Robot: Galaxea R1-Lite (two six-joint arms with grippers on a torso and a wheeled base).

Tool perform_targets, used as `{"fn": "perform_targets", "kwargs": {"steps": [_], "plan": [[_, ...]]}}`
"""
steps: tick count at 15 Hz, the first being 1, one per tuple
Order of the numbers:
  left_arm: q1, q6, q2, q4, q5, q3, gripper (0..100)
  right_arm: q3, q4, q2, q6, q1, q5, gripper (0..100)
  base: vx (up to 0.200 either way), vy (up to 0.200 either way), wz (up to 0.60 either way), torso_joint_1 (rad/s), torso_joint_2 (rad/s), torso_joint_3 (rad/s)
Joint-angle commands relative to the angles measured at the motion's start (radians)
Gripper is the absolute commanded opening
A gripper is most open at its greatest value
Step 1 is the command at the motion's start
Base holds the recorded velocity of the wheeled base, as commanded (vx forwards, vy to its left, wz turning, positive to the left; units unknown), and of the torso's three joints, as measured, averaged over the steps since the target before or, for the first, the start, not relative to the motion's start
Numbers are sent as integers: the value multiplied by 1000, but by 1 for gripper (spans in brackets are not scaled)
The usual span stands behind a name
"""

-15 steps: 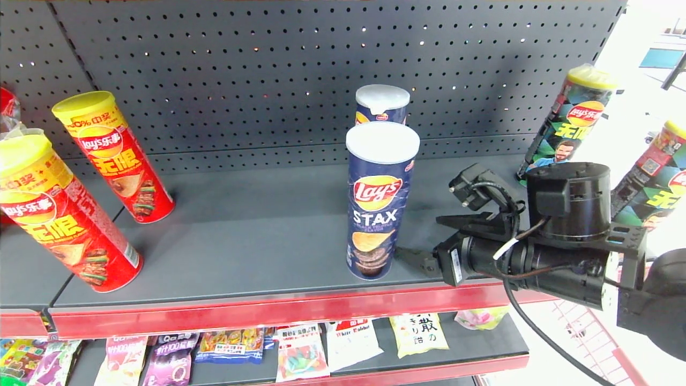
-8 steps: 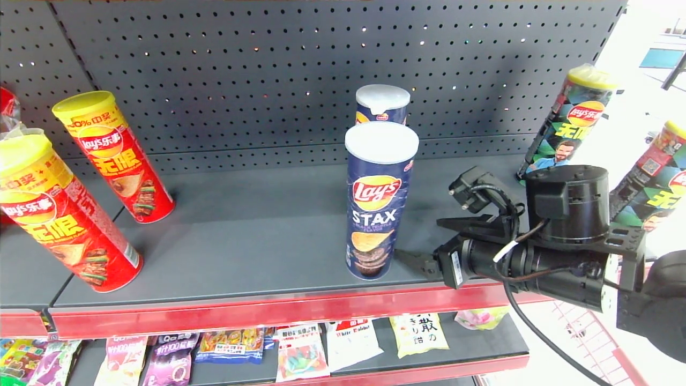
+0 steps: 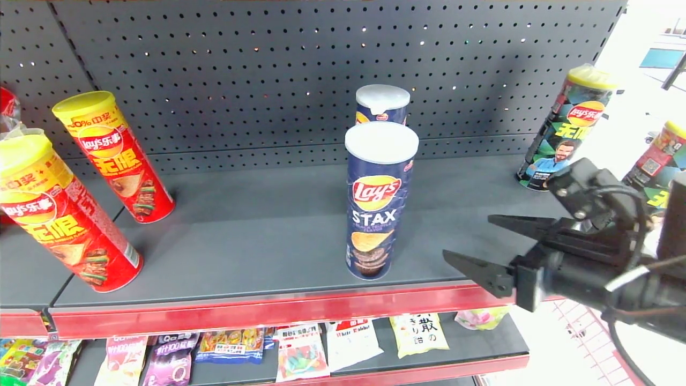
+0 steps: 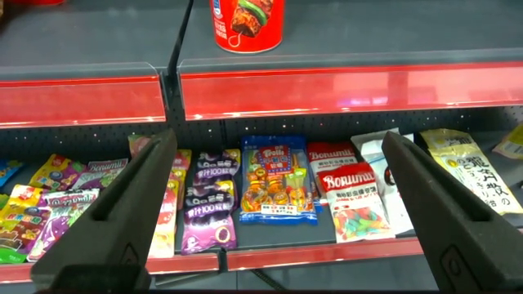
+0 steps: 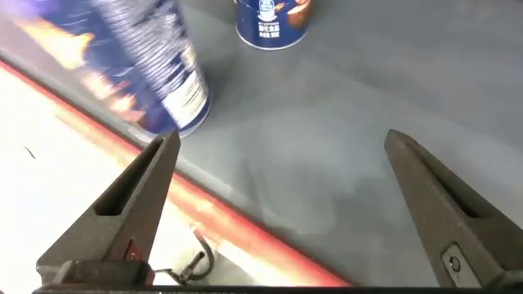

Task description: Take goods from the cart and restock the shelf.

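— Where is the blue can (image 3: 380, 203) found?
— Upright at the shelf's (image 3: 257, 236) front edge, near the right gripper (image 3: 467, 236), which is spread and empty.
— The left gripper (image 4: 278, 143)?
— Spread, seen before snack packets (image 4: 278, 184) below.

A tall blue chip can (image 3: 379, 203) with a white lid stands upright near the front edge of the grey shelf (image 3: 257, 236). It is out ahead of the right gripper (image 3: 467, 236), clear of its spread jaws and not between them. A second blue can (image 3: 382, 104) stands upright farther beyond them, directly behind the first.
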Motion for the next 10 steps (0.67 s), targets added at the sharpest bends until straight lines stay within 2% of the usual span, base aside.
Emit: {"fn": "perform_targets", "kwargs": {"steps": [1, 2, 4, 5, 6, 8, 10], "plan": [[-1, 0, 1, 0, 0, 0, 100, 302, 46, -478, -5, -15, 10, 100, 0, 0, 0, 0, 0, 0], [1, 0, 1, 0, 0, 0, 100, 359, 125, -613, -11, -55, 12, 100, 0, 0, 0, 0, 0, 0], [-1, 0, 1, 0, 0, 0, 100, 383, 307, -811, -11, -144, 50, 100, 0, 0, 0, 0, 0, 0], [-1, 0, 1, 0, 0, 0, 100, 380, 460, -939, -2, -217, 94, 100, 0, 0, 0, 0, 0, 0], [-1, 0, 1, 0, 0, 0, 100, 377, 637, -1091, -2, -328, 148, 100, 0, 0, 0, 0, 0, 0], [-1, 0, 1, 0, 0, 0, 100, 388, 703, -1177, -5, -441, 185, 100, 0, 0, 0, 0, 0, 0], [-1, 0, 1, 0, 0, 0, 100, 422, 701, -1214, -10, -504, 180, 100, 0, 0, 0, 0, 0, 0]]}}
